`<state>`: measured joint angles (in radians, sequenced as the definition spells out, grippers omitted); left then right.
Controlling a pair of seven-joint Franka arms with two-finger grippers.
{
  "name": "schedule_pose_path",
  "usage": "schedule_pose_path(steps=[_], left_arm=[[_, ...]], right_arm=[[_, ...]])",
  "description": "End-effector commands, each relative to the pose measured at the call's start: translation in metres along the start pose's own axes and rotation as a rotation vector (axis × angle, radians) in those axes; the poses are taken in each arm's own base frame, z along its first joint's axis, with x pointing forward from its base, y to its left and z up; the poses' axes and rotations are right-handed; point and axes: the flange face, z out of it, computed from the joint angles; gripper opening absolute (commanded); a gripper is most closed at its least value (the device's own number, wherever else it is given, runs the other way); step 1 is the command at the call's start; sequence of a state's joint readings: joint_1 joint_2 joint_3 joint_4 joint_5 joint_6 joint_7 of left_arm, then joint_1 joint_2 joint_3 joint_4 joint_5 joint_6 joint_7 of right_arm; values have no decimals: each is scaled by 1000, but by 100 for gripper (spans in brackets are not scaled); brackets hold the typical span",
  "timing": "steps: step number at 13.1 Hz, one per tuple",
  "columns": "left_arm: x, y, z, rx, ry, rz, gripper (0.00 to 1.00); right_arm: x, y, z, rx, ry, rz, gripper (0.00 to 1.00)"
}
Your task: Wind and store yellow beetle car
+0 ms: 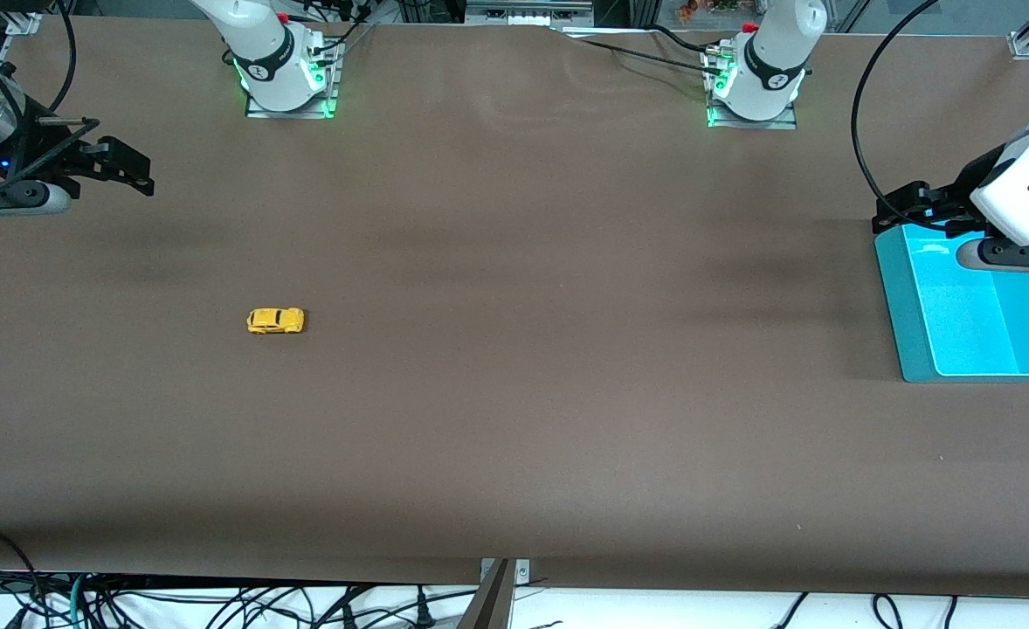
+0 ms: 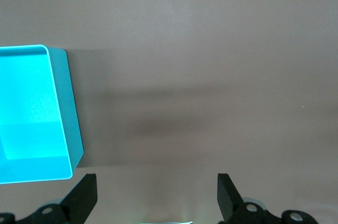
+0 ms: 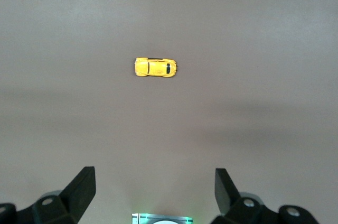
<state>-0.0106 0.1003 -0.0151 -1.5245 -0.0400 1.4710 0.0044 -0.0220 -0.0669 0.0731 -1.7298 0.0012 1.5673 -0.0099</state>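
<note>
The yellow beetle car [image 1: 275, 321] sits on its wheels on the brown table, toward the right arm's end. It also shows in the right wrist view [image 3: 155, 67], lying crosswise and well away from the fingers. My right gripper [image 1: 130, 168] [image 3: 154, 177] is open and empty, up in the air over the table at the right arm's end, apart from the car. My left gripper [image 1: 901, 208] [image 2: 157, 180] is open and empty, over the table beside the rim of a teal bin [image 1: 906, 307].
The teal bin is open-topped and empty; it stands at the left arm's end of the table and shows in the left wrist view [image 2: 72, 113]. Both arm bases [image 1: 283, 79] [image 1: 755, 87] stand along the table edge farthest from the front camera.
</note>
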Motion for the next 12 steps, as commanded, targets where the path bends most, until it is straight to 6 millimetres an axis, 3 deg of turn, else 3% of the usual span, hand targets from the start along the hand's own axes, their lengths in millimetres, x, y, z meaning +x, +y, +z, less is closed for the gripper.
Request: schedule_pose_path(steps=[1,4,8,12], left_arm=[[2,2,-5,19,11,7,100],[3,1,-3,19,8,5,100],[3,1,-3,19,8,7,100],[3,1,-3,19,8,10,100]], right_arm=[[4,1,0,11,2,-7,100],[2,1,-2,11,1,-8,100],[-1,16,-7,13,9,-27,100],[3,9,-4,11,19,-38,100]])
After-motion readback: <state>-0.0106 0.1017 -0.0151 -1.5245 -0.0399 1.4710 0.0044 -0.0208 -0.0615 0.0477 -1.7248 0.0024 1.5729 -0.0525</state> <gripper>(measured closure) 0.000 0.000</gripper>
